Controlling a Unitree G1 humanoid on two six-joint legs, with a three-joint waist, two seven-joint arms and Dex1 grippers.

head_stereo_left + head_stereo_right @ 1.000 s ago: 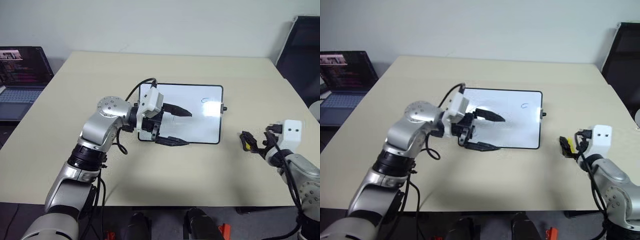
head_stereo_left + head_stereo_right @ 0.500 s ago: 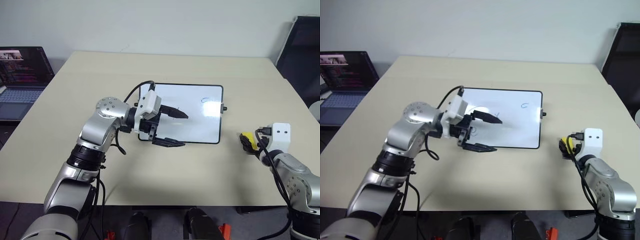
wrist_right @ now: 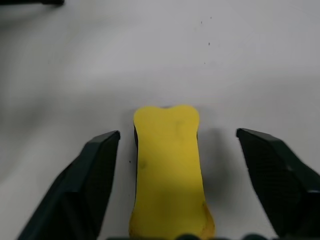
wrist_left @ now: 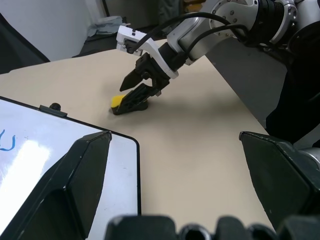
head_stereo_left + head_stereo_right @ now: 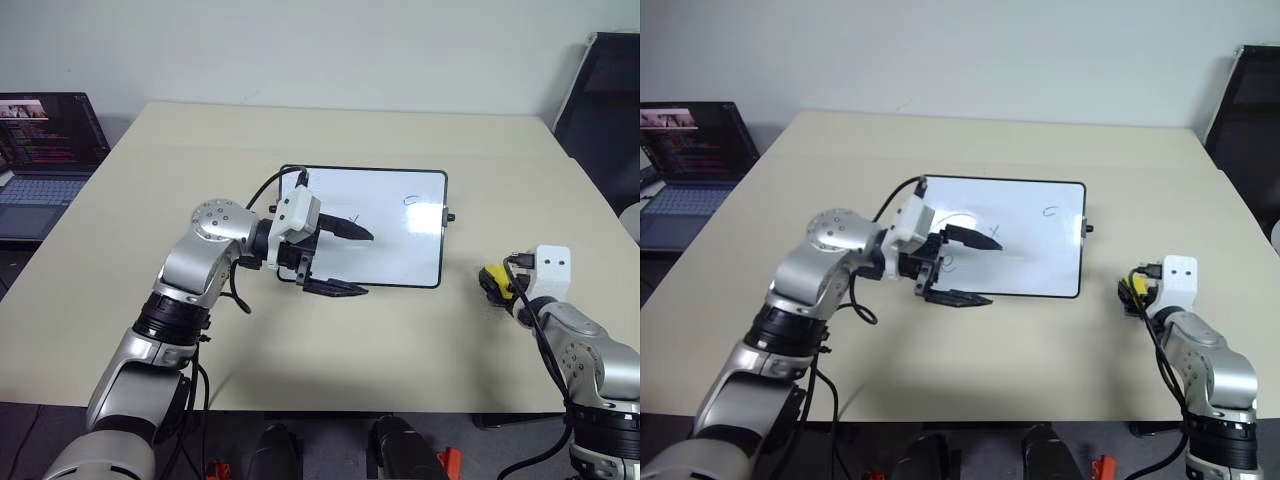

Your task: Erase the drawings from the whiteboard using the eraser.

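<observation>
The whiteboard (image 5: 375, 228) lies flat near the middle of the beige tabletop (image 5: 300, 140), its long side running left to right. Blue marks show on it: a short curved stroke (image 5: 411, 200) near its far right corner, and more drawings (image 5: 948, 262) closer to the left end, partly hidden behind the left arm. A small black knob (image 5: 450, 216) sticks out from the board's right edge.

The left tool (image 5: 337, 259) hangs over the left part of the whiteboard, pointing toward the robot's right, with its two black fingers spread wide apart and nothing between them (one finger sits above the board's surface, the other over the board's near edge).

The eraser (image 3: 170, 165) lies on the bare tabletop to the right of the whiteboard, well clear of its frame. The right tool (image 4: 137, 91) is down at it, and the yellow block sits lengthwise between the two fingers (image 3: 92, 172). In the right wrist view a gap shows on each side of the eraser, so the fingers are spread around it and not pressed against it. From the left wrist view, the lower finger lies along the eraser close to the tabletop, and whether it touches the block cannot be told.

A laptop (image 5: 45, 160) with a lit screen stands off the tabletop's far left corner, and a dark chair back (image 5: 605, 100) stands at the far right.
</observation>
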